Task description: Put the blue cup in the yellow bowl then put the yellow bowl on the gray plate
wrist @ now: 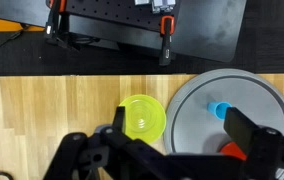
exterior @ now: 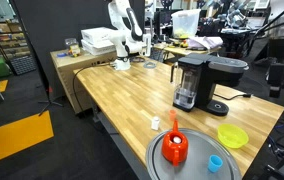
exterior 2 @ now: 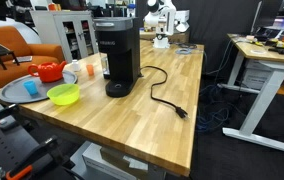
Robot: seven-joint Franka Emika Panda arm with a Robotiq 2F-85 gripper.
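Observation:
In the wrist view the yellow bowl [wrist: 142,118] sits empty on the wooden table, just left of the gray plate [wrist: 197,95]. The blue cup [wrist: 220,109] rests on the plate, and a red kettle-like object [wrist: 232,150] sits on the plate too. My gripper [wrist: 179,118] hovers high above, open, with one finger over the bowl's left edge and the other over the cup's right side. Nothing is between the fingers. Both exterior views show the bowl [exterior: 233,136] [exterior 2: 64,95], the plate [exterior: 192,165] [exterior 2: 12,93] and the cup [exterior: 216,163] [exterior 2: 31,87]. I can make out the gripper at the right edge of the first.
A black coffee maker [exterior: 197,80] [exterior 2: 117,55] stands near the bowl, its cable [exterior 2: 167,100] trailing over the wood. A small white cylinder [exterior: 156,123] stands beside the plate. The table edge [wrist: 82,76] lies just beyond bowl and plate.

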